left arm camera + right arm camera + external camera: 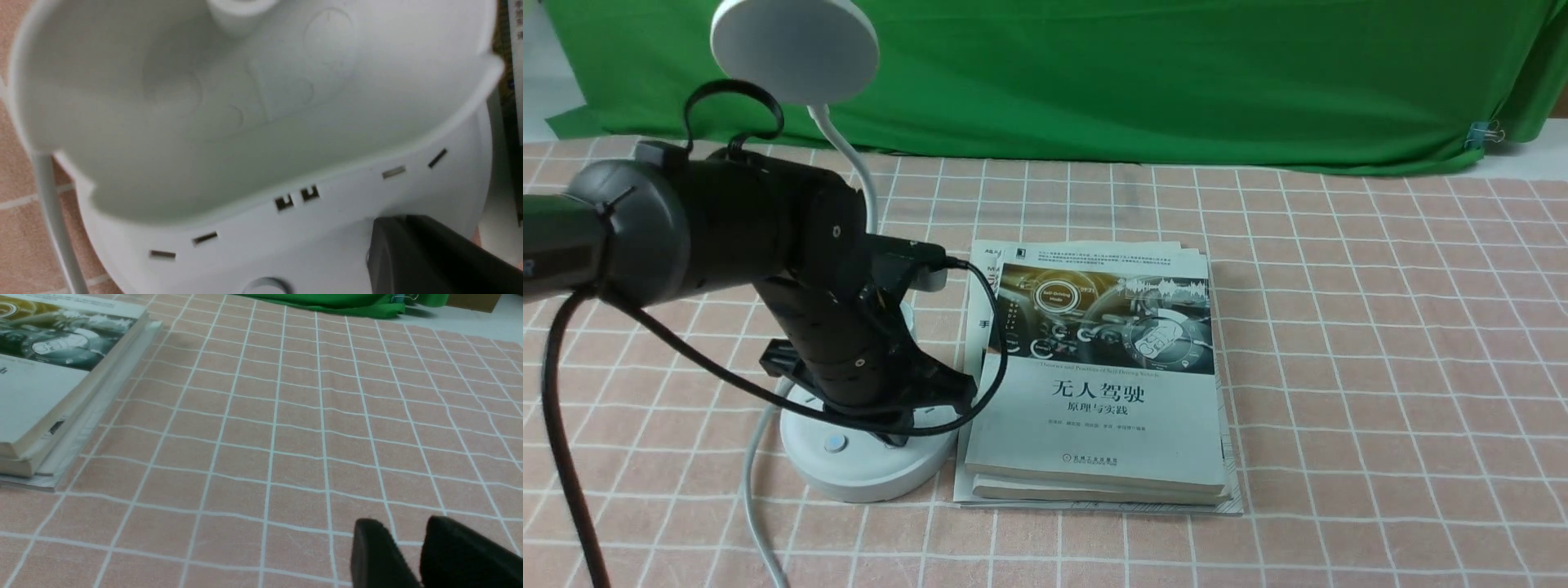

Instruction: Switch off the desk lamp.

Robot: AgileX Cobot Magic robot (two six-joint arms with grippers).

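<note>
The left gripper (398, 220) has its jaws closed, tips at the base of the desk lamp (866, 478); the right gripper (402, 524) has its jaws slightly open

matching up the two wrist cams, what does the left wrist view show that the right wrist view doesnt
Only the left wrist view: the desk lamp's white base, its round button, its open cup and the cable.

Only the right wrist view: the green cloth and the metal clip.

Both: part of the book stack, the white-lined tablecloth, and dark gripper fingertips, the left gripper's and the right gripper's.
</note>
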